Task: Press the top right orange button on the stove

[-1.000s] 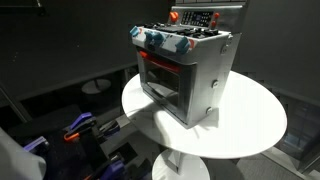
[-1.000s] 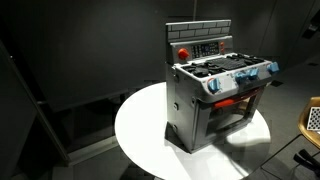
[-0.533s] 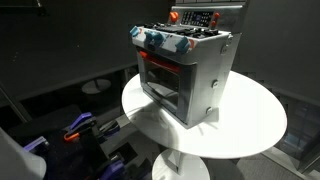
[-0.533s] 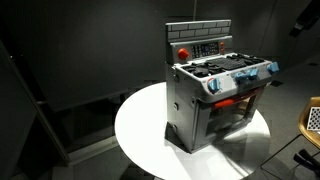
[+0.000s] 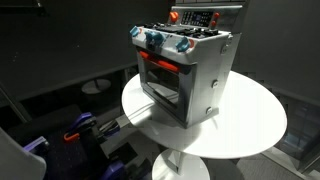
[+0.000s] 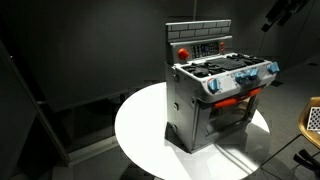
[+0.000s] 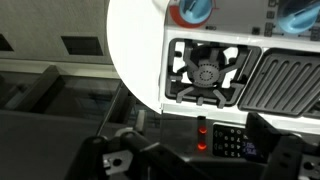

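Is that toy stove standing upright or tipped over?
Upright: the stove rests on its base on the round white table, burners facing up.

Dark room; black walls [image 6: 80,50]; round white table [image 5: 252,128] at centre.

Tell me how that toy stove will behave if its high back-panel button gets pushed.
Probably light: the toy stove looks like hollow plastic, so a push may slide it on the smooth table. The button sits high on the back panel, so a firm press could rock it backward. Its flat, boxy base likely resists rolling.
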Robot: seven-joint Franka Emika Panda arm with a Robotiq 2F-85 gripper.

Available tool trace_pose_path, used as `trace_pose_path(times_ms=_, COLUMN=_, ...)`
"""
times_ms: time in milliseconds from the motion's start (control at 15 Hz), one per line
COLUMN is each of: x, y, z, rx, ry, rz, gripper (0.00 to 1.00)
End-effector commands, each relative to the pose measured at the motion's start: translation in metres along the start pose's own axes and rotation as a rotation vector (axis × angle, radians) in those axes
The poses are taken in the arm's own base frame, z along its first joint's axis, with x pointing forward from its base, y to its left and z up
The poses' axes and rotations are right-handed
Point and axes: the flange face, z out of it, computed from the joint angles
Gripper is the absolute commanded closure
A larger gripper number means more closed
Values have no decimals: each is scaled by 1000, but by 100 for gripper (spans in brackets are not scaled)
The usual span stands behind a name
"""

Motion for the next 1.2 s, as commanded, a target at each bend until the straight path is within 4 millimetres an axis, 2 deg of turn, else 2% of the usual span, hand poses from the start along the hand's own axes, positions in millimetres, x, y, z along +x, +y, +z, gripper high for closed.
trace_pose_path(times_ms=0, x=34, y=6, z=16, rx=-49, ry=36, rz=57, gripper=0)
trace_pose_path(times_ms=467, x=65, y=10, z=48, rx=-124, ry=51, rz=119, gripper=0)
trace_pose_path(times_ms=1133, x=83, y=2, z=94, rx=-143, ry=-29, rz=144, gripper=0)
